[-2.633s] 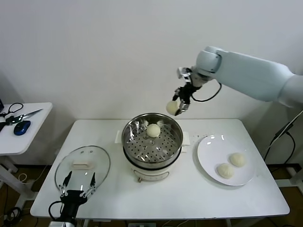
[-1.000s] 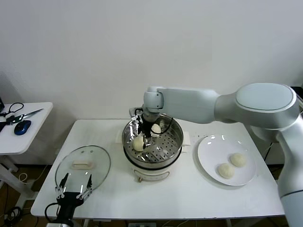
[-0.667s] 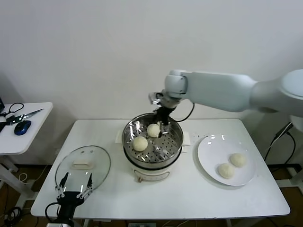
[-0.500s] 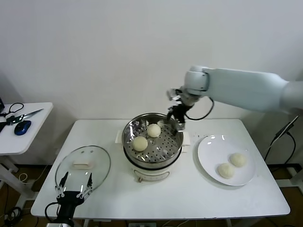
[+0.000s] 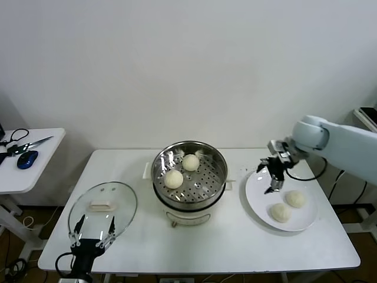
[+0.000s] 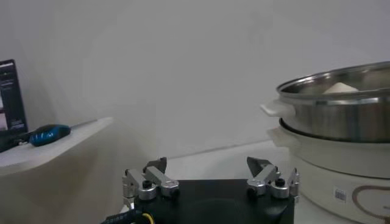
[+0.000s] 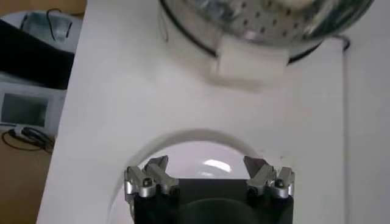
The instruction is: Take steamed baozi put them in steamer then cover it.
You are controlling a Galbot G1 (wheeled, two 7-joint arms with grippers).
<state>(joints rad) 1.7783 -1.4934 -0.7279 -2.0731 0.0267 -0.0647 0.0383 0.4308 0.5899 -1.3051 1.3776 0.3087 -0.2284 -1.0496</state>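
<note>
Hovering spread and empty over the plate (image 5: 259,203) to reach two baozi (image 5: 288,206), the right gripper (image 5: 272,175) works while two sit in the steamer (image 5: 189,175); the left gripper (image 5: 93,236), also spread, waits near the cover (image 5: 103,207).

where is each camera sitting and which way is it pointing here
Head view: from the robot's head, facing forward and down at the white table; shows the right gripper open over the plate and the left gripper low by the cover.
Left wrist view: on the left arm, low, looking level along the table at the steamer; its own open jaws show.
Right wrist view: on the right arm, looking down at the plate; its own open jaws show.
Shared: all three see the steamer.
</note>
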